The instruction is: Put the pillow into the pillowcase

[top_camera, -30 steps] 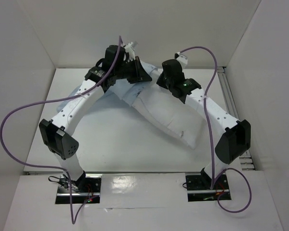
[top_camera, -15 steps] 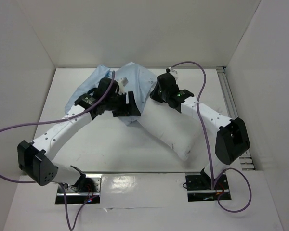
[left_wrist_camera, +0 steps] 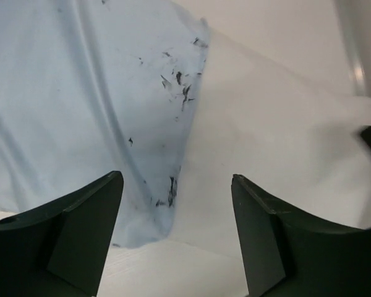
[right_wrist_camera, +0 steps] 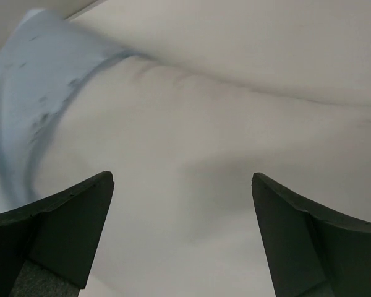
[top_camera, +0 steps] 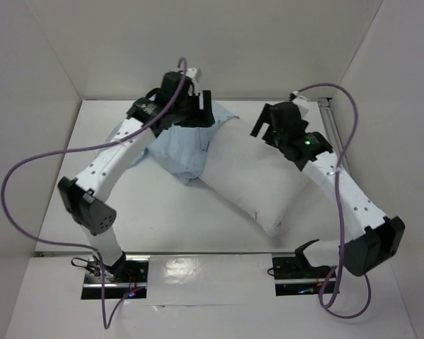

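One pillowcase (top_camera: 173, 148) lies rumpled on the bench (top_camera: 155, 212), left of centre. The left end effector (left_wrist_camera: 176, 179) hovers over its open edge, fingers apart, empty. The pillow (top_camera: 258, 180) lies diagonally, its far end inside the pillowcase. The right end effector (right_wrist_camera: 182, 177) hovers above the pillow, fingers apart, empty.

You will find both jaw pairs standing apart now: the left gripper (left_wrist_camera: 176, 179) and the right gripper (right_wrist_camera: 182, 179) were closed a second ago. The right gripper has swung to the right over the pillow (top_camera: 258, 180), and the right arm (top_camera: 353, 205) has its elbow nearer the front. The left arm (top_camera: 109, 162), higher a second ago, has come down a little. The pillowcase (top_camera: 177, 145), lifted then, lies flatter.
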You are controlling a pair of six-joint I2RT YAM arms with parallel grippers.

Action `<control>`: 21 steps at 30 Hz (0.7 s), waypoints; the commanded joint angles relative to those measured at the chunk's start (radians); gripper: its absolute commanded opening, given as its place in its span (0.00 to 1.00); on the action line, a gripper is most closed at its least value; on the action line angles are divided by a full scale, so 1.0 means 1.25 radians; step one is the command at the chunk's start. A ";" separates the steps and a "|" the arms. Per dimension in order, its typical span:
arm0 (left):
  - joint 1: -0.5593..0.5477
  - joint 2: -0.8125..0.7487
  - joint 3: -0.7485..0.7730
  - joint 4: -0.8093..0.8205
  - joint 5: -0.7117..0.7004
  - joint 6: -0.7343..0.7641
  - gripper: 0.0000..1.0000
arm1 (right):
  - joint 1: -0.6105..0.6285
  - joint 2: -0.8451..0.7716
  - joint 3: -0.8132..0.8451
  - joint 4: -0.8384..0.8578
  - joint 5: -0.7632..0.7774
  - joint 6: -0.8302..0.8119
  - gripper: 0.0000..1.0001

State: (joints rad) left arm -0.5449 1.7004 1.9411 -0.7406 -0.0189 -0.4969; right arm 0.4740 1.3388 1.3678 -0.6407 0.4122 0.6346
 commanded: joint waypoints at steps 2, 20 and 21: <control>-0.067 0.122 0.090 -0.075 -0.189 0.032 0.84 | -0.125 -0.103 -0.112 -0.117 0.015 0.019 1.00; -0.096 0.295 0.202 -0.111 -0.469 0.070 0.24 | -0.234 -0.268 -0.512 0.053 -0.386 0.080 1.00; -0.095 0.295 0.202 -0.111 -0.436 0.070 0.15 | -0.234 -0.261 -0.526 0.097 -0.397 0.080 1.00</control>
State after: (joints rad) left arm -0.6823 2.0666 2.1475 -0.8829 -0.5678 -0.4473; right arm 0.1764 0.9913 0.7822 -0.6239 0.0616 0.7292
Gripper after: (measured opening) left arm 0.260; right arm 0.997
